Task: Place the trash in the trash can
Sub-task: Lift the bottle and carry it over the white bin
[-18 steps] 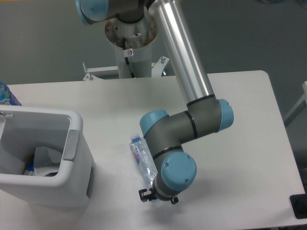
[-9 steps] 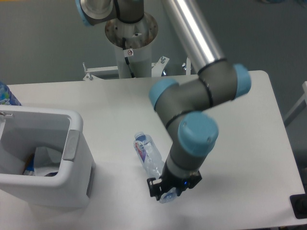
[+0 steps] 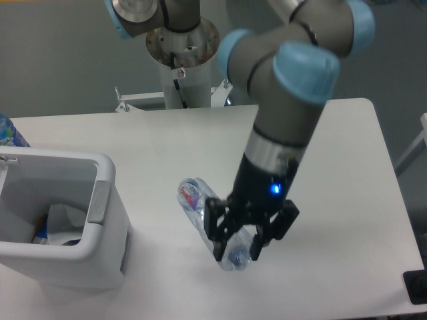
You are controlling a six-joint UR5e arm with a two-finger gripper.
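Spanning the scene, the worktop point(image 3: 347, 167) carries the bin point(image 3: 100, 253) at its left edge, mouth open upward, which we judge ready to take trash from above; a white wrapper point(image 3: 63, 220) lies inside. Right of the bin, we see the gripper point(image 3: 235, 245), fingers point(image 3: 217, 240) closed on the bottle point(image 3: 200, 210) near its base end. Its long axis runs diagonally, base toward the camera, cap toward upper left.

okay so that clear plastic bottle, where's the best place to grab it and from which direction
Grip the bottle across its narrow body toward the base end, coming from above. It is slim and long, so fingers span its width easily. The claw already holds it that way near the base, with the label end tilted toward the trash can.
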